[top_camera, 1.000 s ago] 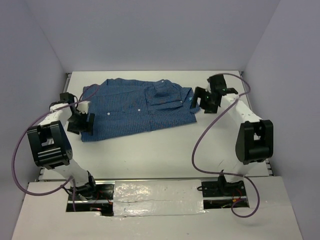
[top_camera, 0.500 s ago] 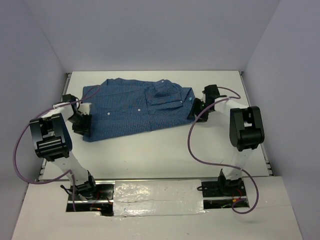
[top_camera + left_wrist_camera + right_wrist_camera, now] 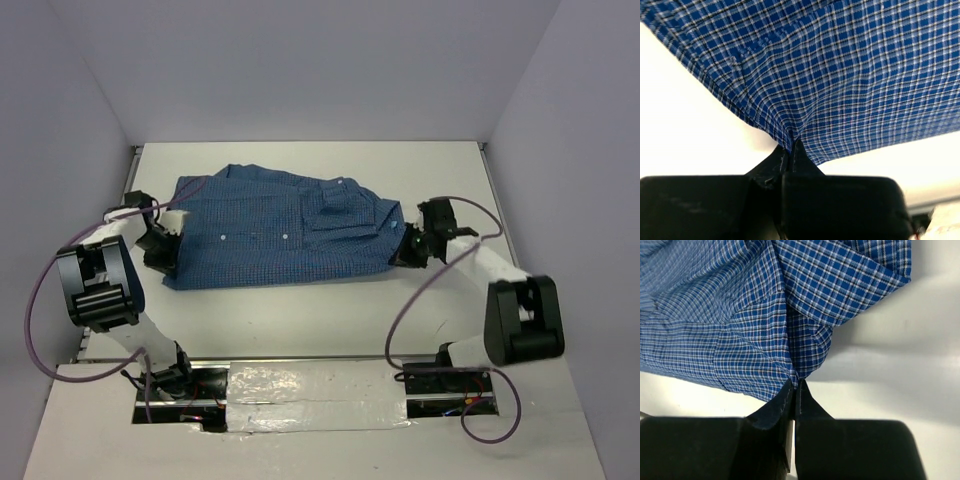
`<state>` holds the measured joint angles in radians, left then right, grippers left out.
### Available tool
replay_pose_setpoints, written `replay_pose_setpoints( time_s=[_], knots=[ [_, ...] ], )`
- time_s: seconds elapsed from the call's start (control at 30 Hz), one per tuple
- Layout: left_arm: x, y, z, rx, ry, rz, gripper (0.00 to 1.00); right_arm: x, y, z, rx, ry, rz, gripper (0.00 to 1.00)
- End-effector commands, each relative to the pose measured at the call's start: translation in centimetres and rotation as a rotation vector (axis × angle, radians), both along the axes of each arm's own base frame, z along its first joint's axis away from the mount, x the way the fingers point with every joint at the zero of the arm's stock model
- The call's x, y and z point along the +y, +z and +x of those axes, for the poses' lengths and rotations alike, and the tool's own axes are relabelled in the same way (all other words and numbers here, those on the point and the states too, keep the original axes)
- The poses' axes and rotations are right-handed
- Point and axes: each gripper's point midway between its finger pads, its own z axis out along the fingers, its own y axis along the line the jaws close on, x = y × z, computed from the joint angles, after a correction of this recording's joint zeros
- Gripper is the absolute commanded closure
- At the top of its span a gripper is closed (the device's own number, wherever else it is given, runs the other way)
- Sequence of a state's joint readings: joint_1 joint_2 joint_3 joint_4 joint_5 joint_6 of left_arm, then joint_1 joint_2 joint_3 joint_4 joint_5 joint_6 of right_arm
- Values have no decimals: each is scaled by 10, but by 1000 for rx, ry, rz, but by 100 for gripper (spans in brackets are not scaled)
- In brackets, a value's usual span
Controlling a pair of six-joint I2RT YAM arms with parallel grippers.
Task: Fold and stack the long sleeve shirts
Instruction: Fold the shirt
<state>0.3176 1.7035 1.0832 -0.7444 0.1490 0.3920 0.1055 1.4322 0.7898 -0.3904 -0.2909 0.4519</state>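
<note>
White worktop (image 3: 300, 320) carries the blue shirt (image 3: 280, 235) across its middle, left tool (image 3: 790, 152) and right tool (image 3: 795, 385) each pinched shut on an end's edge, likely needing an even lift to fold

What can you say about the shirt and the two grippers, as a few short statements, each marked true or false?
1. The left gripper is shut on an edge of the shirt. True.
2. The right gripper hangs open above the shirt. False: it is shut on the shirt's edge.
3. The shirt is plain red. False: it is blue with a fine check.
4. The shirt lies on the table between the two grippers. True.
5. A second shirt lies folded near the arm bases. False: only one shirt is in view.
</note>
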Motion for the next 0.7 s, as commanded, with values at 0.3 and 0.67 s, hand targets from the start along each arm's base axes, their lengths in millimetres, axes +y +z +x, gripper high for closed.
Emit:
replay_pose_setpoints(
  time_s=[0.3,0.67],
  knots=[
    [5,32,-53,92,-110,76,43,-2,6,-107,28,-164,18,9],
    [-128,185,92,-351,-365,-12,44,11,115,2,-311,52,-64,67]
  ],
)
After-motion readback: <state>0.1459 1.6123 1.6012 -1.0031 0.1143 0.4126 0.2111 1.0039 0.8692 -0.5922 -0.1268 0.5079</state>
